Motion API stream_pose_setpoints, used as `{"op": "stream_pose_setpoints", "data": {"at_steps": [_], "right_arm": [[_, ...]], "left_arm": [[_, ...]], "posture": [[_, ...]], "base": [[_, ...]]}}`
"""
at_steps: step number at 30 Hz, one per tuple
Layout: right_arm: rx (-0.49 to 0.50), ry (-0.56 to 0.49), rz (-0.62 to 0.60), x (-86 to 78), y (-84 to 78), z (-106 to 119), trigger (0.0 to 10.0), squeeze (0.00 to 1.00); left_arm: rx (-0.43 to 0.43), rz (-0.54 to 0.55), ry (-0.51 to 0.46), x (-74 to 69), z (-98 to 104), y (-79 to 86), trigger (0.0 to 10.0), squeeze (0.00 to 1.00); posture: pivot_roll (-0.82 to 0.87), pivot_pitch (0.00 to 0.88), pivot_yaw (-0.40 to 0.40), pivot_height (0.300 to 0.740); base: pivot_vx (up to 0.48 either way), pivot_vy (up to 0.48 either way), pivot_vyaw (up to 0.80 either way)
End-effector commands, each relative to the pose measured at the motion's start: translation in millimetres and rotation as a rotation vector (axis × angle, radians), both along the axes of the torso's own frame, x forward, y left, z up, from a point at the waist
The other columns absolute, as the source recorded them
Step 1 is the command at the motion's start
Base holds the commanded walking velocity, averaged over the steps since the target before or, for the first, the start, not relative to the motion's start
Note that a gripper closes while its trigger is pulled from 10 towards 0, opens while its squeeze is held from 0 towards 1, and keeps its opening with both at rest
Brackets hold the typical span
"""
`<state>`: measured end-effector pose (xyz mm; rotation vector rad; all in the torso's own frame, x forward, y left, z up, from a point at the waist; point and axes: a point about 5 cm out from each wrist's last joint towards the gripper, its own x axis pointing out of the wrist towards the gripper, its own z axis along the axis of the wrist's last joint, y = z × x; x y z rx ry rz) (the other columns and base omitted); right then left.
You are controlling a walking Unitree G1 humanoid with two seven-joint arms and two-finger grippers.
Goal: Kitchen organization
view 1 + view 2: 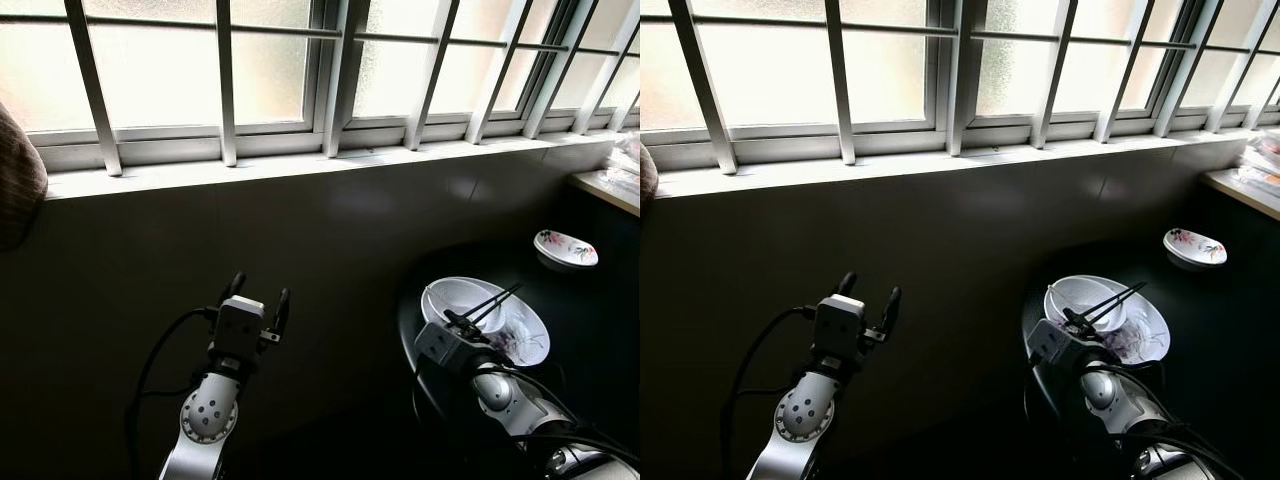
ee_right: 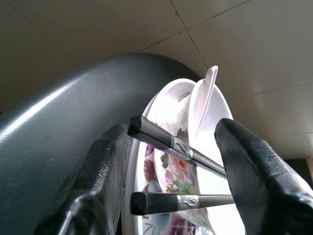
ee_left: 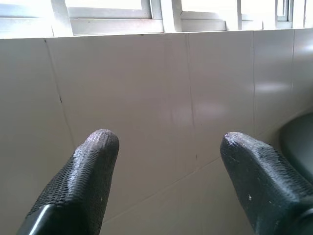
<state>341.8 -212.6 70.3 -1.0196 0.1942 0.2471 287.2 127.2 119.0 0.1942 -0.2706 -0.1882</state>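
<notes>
At 4 o'clock, 2 chopsticks [image 2: 181, 147] are framed by the spread, unclenched right gripper [image 2: 171, 161] over a floral plate [image 1: 530, 340]; grip contact cannot be told. The left gripper [image 3: 171, 161] is held released.

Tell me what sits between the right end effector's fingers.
In the right wrist view, two black chopsticks cross the gap of the right end effector, over the flowered plate and white bowl.

free: bare tiled wall [image 3: 161, 98] ahead of left gripper [image 1: 257, 297] | blocked: black chopsticks [image 2: 181, 147] span right gripper [image 2: 171, 161], over white floral plate [image 1: 525, 335]
</notes>
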Motion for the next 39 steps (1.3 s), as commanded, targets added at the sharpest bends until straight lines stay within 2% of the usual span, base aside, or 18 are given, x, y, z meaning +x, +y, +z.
{"op": "stream_pose_setpoints", "data": {"at_steps": [1,22,23,25,26,27,28,30,31,39], "right_arm": [[0.009,-0.014,-0.009,3.6,-1.7,5.3,10.0,0.00],[-0.107,-0.024,0.057,6.0,-0.3,7.4,10.0,0.00],[-0.113,-0.027,0.059,5.9,0.0,7.2,9.7,0.00],[-0.113,-0.027,0.059,5.9,0.0,7.2,9.7,0.00],[-0.129,-0.033,0.069,5.4,1.2,6.3,4.7,0.00],[-0.129,-0.033,0.069,5.4,1.2,6.3,4.7,0.00],[-0.133,-0.035,0.073,5.0,1.7,5.7,3.0,0.00],[-0.131,-0.035,0.072,4.8,1.7,5.5,3.0,0.00],[-0.132,-0.033,0.071,4.5,1.8,4.8,0.0,0.00],[-0.134,-0.036,0.057,3.5,0.5,3.2,0.0,0.00]], "left_arm": [[0.010,-0.010,0.001,0.0,0.1,-3.0,10.0,0.00],[0.013,-0.009,0.008,-0.7,-1.8,-3.7,10.0,0.00],[0.013,-0.009,0.009,-0.9,-2.1,-3.8,10.0,0.00],[0.013,-0.009,0.009,-0.9,-2.1,-3.8,10.0,0.00],[0.013,-0.008,0.010,-1.2,-2.5,-4.0,10.0,0.00],[0.013,-0.008,0.010,-1.2,-2.5,-4.0,10.0,0.00],[0.013,-0.007,0.011,-1.4,-2.6,-4.0,10.0,0.00],[0.013,-0.007,0.011,-1.5,-2.7,-4.0,10.0,0.00],[0.014,-0.006,0.012,-1.5,-3.0,-3.8,10.0,0.00],[0.014,-0.006,0.017,-1.8,-4.2,-4.0,10.0,0.00]], "posture": [[0.06,0.000,-0.082,0.740],[0.07,0.000,-0.086,0.740],[0.07,0.000,-0.087,0.740],[0.07,0.000,-0.087,0.740],[0.07,0.000,-0.087,0.740],[0.07,0.000,-0.087,0.740],[0.08,0.000,-0.087,0.740],[0.08,0.000,-0.087,0.740],[0.08,0.000,-0.087,0.740],[0.07,0.000,-0.086,0.740]], "base": [[0.000,0.000,0.00],[0.000,0.000,0.00],[0.000,0.000,0.00],[0.000,0.000,0.00],[0.000,0.000,0.00],[0.000,0.000,0.00],[0.000,0.000,0.00],[0.000,0.000,0.00],[0.000,0.000,0.00],[0.000,0.000,0.00]]}}
